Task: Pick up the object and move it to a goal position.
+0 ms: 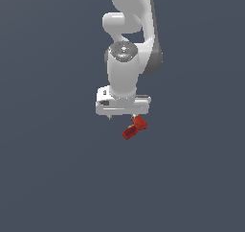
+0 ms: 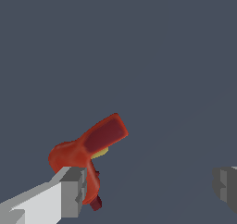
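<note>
Grey-blue background [image 1: 48, 178] fills pretty much everything in both views, just flat colour with nothing else on it. Moving toward the centre of the exterior view, the white arm [image 1: 125, 68] comes down from the top edge, and its gripper [image 1: 123, 115] sits roughly mid-frame. Just below it, toward the exterior view's right, is the red object [image 1: 134, 128], tilted diagonally with its upper end right up against the underside of the gripper.

In the wrist view, one grey finger [image 2: 71, 190] shows at the lower left of the frame and the other finger [image 2: 226, 187] is way over at the lower right edge, so the jaws are spread wide apart. The object sits beside the lower-left finger and overlaps its tip, with its flat darker face pointing toward the middle of the frame and a small yellowish patch [image 2: 101, 152] under it. Nothing is clamped between the fingers.
</note>
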Controlling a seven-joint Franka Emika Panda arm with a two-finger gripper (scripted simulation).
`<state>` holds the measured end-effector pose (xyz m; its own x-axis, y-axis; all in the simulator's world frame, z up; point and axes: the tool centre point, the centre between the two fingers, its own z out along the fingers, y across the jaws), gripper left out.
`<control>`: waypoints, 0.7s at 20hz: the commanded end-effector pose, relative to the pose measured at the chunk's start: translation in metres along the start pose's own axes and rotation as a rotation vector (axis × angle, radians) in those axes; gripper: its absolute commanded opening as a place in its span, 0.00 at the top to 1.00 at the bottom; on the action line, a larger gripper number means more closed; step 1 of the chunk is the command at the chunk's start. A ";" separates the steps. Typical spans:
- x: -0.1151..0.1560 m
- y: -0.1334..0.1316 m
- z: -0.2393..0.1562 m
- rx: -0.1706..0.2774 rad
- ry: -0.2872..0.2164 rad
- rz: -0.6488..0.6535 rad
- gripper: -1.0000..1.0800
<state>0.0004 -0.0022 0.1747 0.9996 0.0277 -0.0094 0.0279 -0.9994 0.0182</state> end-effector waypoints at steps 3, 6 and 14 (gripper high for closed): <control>0.000 0.002 0.000 0.001 0.000 0.001 0.00; 0.000 0.009 0.002 0.004 0.000 0.008 0.00; -0.001 0.010 0.005 0.009 0.003 0.002 0.00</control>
<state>-0.0002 -0.0128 0.1716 0.9997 0.0214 -0.0075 0.0215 -0.9997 0.0115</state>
